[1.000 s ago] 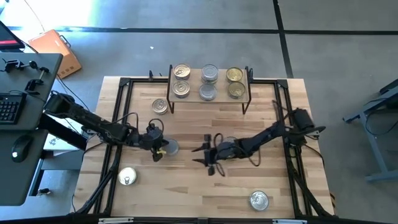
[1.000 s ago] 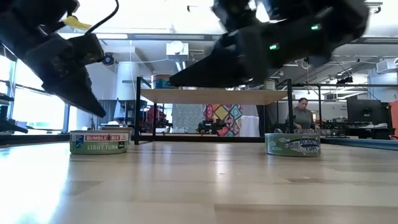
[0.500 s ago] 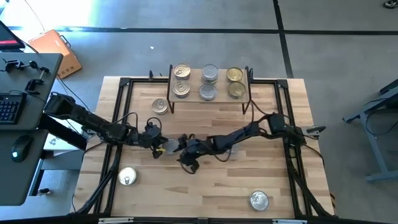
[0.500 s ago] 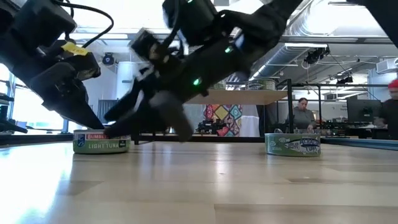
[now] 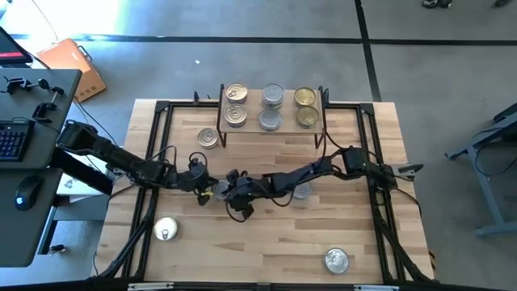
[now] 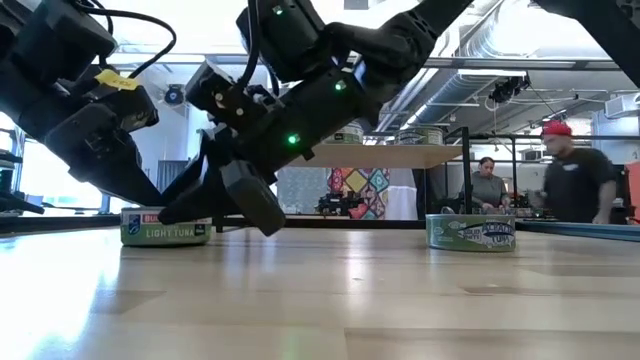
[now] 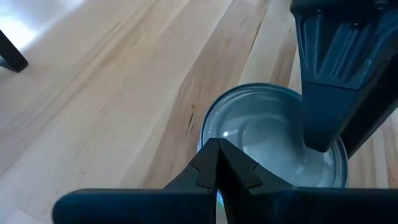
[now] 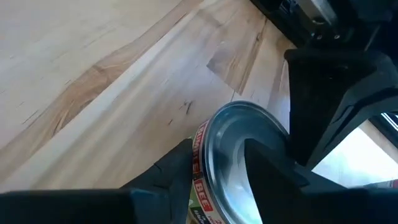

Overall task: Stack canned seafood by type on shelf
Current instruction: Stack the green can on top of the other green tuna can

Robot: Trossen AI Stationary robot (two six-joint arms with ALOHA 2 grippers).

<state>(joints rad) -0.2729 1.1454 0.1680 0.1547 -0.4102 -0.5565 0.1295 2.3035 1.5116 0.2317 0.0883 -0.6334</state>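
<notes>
The right gripper has swung across the counter in the last second to the light tuna tin, its fingers straddling it but not yet clamped, beside the clenched left gripper, so a pickup toward the shelf looks near.

The right gripper hides part of the tuna can label.

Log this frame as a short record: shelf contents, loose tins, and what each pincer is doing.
shelf: six tins on top, in three pairs
loose tins: four, near shelf's left leg, front left, front right, under right arm
contested tin: light tuna, table centre-left
left pincer: shut, tips on that tin's lid
right pincer: fingers straddling the same tin
</notes>
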